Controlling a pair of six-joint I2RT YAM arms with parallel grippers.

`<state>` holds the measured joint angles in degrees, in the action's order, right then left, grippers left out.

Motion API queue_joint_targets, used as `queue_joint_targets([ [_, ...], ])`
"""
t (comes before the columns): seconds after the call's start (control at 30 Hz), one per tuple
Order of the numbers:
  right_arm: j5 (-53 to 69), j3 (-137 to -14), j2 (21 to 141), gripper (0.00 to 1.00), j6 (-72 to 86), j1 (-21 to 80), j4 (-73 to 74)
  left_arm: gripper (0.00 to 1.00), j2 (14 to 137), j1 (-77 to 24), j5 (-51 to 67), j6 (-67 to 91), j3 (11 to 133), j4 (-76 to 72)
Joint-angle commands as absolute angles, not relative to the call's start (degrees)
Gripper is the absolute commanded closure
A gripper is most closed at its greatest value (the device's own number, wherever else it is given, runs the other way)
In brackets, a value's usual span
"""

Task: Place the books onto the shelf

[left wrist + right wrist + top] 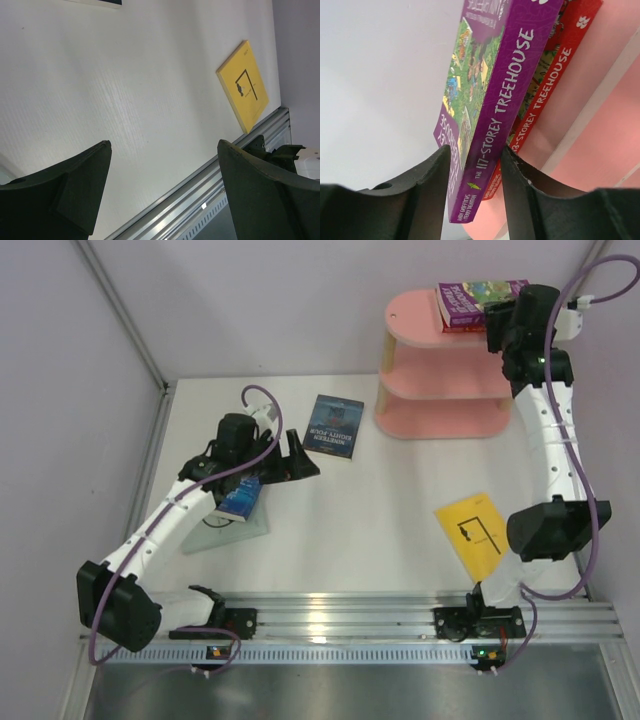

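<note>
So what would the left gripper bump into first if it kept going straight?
Probably the bare white table, though depth is hard to judge. The yellow book lies off to the side.

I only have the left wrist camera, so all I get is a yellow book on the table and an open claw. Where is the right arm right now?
Observer: The right claw is up at the top board of the pink shelf, with its fingers on either side of a purple book. I cannot tell whether they press it.
Operator: Is that book down on the shelf?
Observer: It rests on a red book, which lies on the top board.
Operator: Are there books on the table that I can't see?
Observer: Yes, a blue book lies on a pale book, partly under the left arm.
</note>
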<state>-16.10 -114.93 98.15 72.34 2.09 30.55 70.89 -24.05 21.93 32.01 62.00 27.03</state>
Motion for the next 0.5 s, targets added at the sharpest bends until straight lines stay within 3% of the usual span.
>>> queue_joint_targets([
  [0.0, -14.9, -121.1, 97.7, 0.55, 67.7, 2.0, 33.5, 0.09, 68.3, -24.3, 21.0, 31.5, 61.5, 25.4],
  [0.27, -11.6, -118.7, 96.9, 0.48, 65.3, 1.2, 34.5, 0.09, 68.2, -24.4, 21.5, 31.9, 61.3, 25.1],
  [0.47, -9.7, -118.8, 96.7, 0.51, 64.3, 0.4, 35.5, 0.09, 67.1, -24.3, 20.9, 32.1, 60.6, 25.1],
])
